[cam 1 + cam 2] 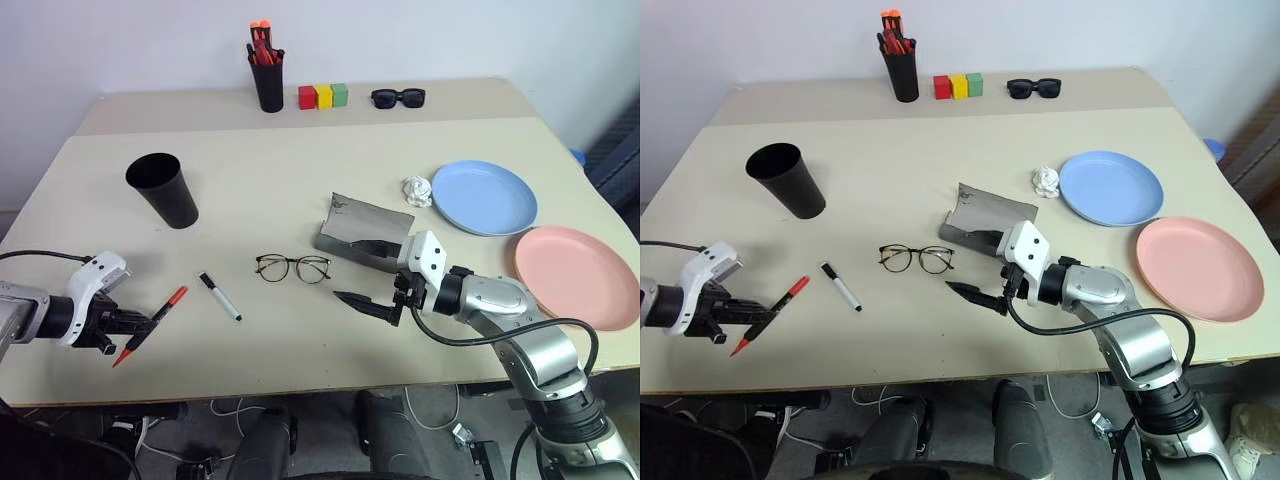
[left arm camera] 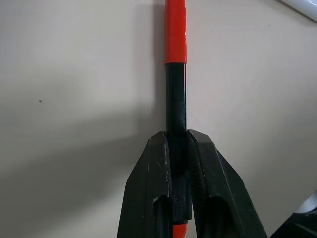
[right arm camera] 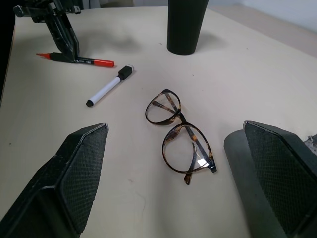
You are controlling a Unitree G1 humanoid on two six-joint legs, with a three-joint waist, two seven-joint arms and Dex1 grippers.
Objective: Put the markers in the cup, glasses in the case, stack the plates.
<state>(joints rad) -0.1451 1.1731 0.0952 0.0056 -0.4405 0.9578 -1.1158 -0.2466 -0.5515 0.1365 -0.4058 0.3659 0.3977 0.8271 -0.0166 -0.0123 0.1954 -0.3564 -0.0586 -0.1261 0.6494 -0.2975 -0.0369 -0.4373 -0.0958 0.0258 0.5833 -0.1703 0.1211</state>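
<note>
My left gripper [image 1: 135,325] is shut on the black barrel of the red-topped marker [image 2: 176,89] near the table's front left edge, at table level. The white marker with a black cap [image 1: 220,297] lies just right of it. The wide black cup [image 1: 163,188] stands upright farther back on the left. The wire-framed glasses [image 1: 292,267] lie mid-table, lenses up. My right gripper [image 1: 368,275] is open, level, just right of the glasses and in front of the grey case [image 1: 365,225], which is open. The light blue plate [image 1: 483,197] and the pink plate [image 1: 578,275] lie side by side at the right.
At the back edge stand a black pen pot with orange-capped markers [image 1: 267,75], three coloured blocks [image 1: 323,96] and dark sunglasses [image 1: 398,97]. A crumpled white paper ball [image 1: 417,190] lies between the case and the blue plate.
</note>
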